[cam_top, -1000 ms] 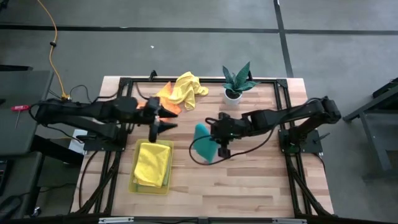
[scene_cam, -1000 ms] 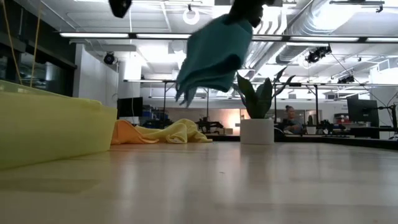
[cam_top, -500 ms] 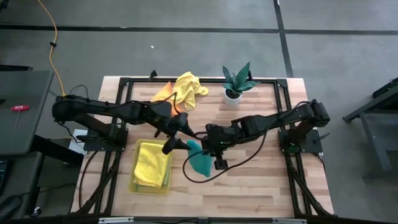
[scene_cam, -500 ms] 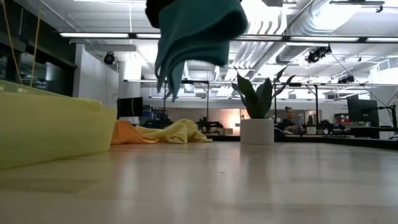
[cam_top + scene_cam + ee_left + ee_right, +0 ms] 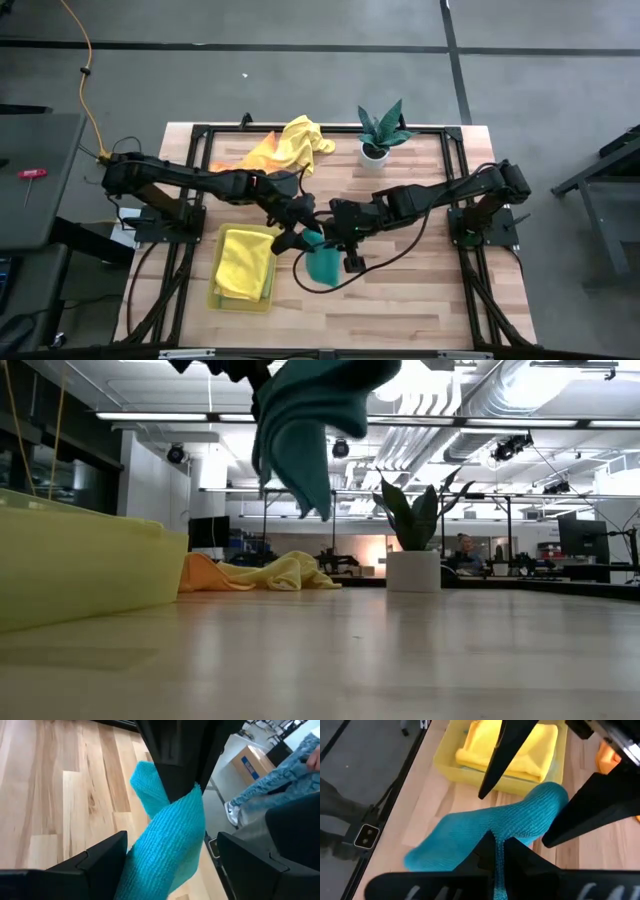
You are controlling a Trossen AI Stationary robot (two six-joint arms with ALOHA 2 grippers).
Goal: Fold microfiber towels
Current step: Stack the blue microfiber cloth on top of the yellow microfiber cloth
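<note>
A teal towel (image 5: 322,262) hangs bunched in the air over the table's middle, also in the low view (image 5: 300,430). My right gripper (image 5: 336,238) is shut on it. My left gripper (image 5: 298,226) is open beside it; in the left wrist view its fingers (image 5: 100,862) stand on either side of the hanging teal towel (image 5: 170,845). A folded yellow towel (image 5: 245,262) lies in the yellow tray (image 5: 215,290). An orange towel (image 5: 255,152) and another yellow towel (image 5: 298,140) lie crumpled together at the far edge. The olive-green towel shows under the folded yellow towel in the tray. My right gripper pinches the teal towel's bunched upper part (image 5: 500,827) between its two shut fingers, several layers gathered together. The fingers come from above, slanting from the table's right. The towel hangs slack below them, lifted clear of the table.
A small potted plant (image 5: 380,130) stands at the far edge, right of the crumpled towels. The yellow tray sits at the near left, just left of both grippers. Bare wood lies at the near right (image 5: 420,290). A person's legs (image 5: 280,775) show beyond the table.
My left gripper has gone from above the tray's far edge toward the table's right and near edges, up to the hanging teal towel, and stays open. My right gripper has carried the towel a little toward the left and near edges; the towel has swung and bunched below it.
</note>
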